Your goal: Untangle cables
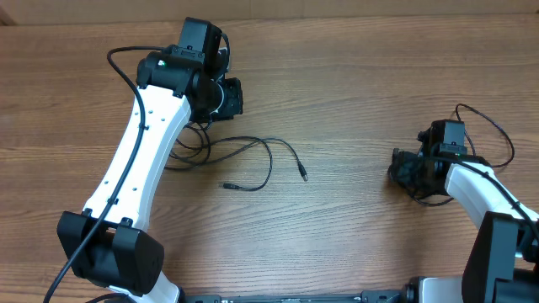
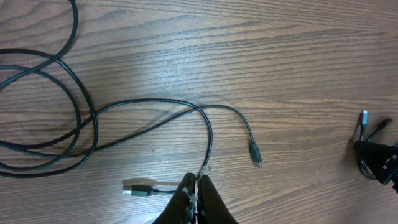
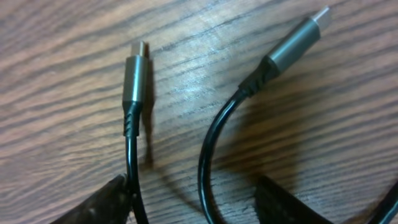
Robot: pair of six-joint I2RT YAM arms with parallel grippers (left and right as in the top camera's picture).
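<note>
Thin black cables [image 1: 253, 145] lie looped on the wooden table beside my left arm, with free plug ends at the centre [image 1: 229, 184] and right of it [image 1: 303, 174]. My left gripper [image 2: 197, 186] is shut and hovers above this cable [image 2: 210, 140], which passes under the fingertips to a plug [image 2: 140, 191]; another plug [image 2: 255, 155] lies to the right. My right gripper [image 3: 196, 202] is open, low on the table, with two grey-plugged cable ends [image 3: 135, 74] [image 3: 292, 46] between its fingers. The left cord touches the left finger. In the overhead view my right gripper [image 1: 406, 168] sits at the right.
A thin cable loop [image 1: 497, 135] runs behind the right wrist. My left arm [image 1: 143, 160] crosses the table's left side above the cable coils [image 2: 62, 124]. The right gripper also shows at the left wrist view's right edge [image 2: 379, 163].
</note>
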